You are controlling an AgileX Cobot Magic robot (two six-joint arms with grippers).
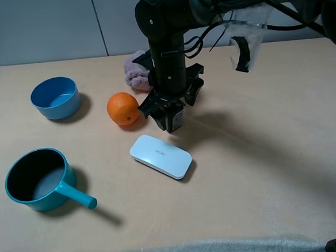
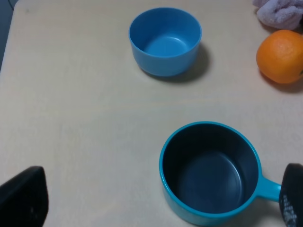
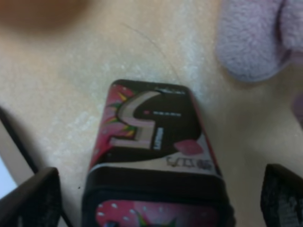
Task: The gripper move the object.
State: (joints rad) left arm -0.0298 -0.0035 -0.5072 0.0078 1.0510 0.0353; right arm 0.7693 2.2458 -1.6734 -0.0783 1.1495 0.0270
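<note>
- Standing on end on the worktop (image 3: 57,118), the box (image 3: 154,156) is between the right end effector's (image 3: 156,198) wide-spread fingers (image 3: 33,198) (not gripped).
- Orange (image 1: 122,108) just beside; left end effector (image 2: 156,201) open too.

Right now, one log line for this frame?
right gripper: open, straddling box | box: on table, beside orange | left gripper: open, idle near pot

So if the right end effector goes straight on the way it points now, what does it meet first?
Most likely the small dark box. The right end effector points down at the table, and the right wrist view shows the box standing between its open fingers. How far above it is unclear.
</note>
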